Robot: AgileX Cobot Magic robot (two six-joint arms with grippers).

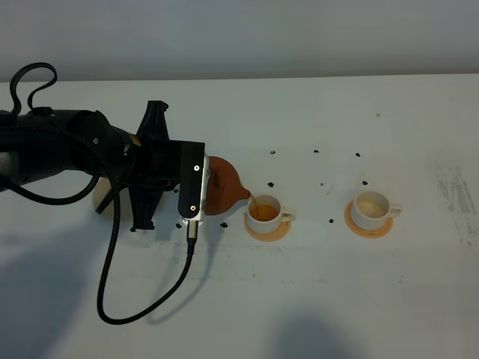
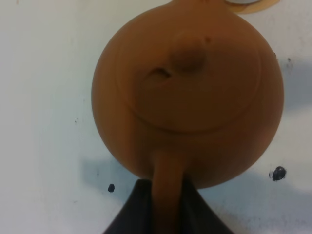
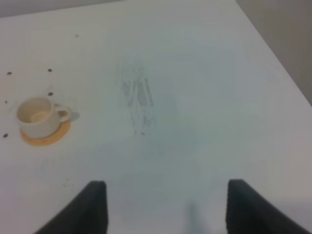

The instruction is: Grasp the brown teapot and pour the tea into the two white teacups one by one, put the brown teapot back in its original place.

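Over near cup [image 1: 263, 210], teapot [image 1: 224, 187] is tipped, spout at the rim, tea running in. Left claw [image 2: 165, 214] clamps its handle. Next cup [image 1: 372, 209] lies further right, roughly along the spout axis. Right claw [image 3: 165, 204] is spread and empty.

Seen from the high camera, a teacup [image 1: 263, 209] stands on a coaster [image 1: 267, 230] near the middle of the table [image 1: 314, 299], with tea in it. A second teacup [image 1: 372, 208] stands on a second coaster [image 1: 368, 229] at the first cup's 3 o'clock, well apart. The teapot [image 1: 224, 185] hangs tilted at the first cup's 10 o'clock, its spout over that cup's rim.
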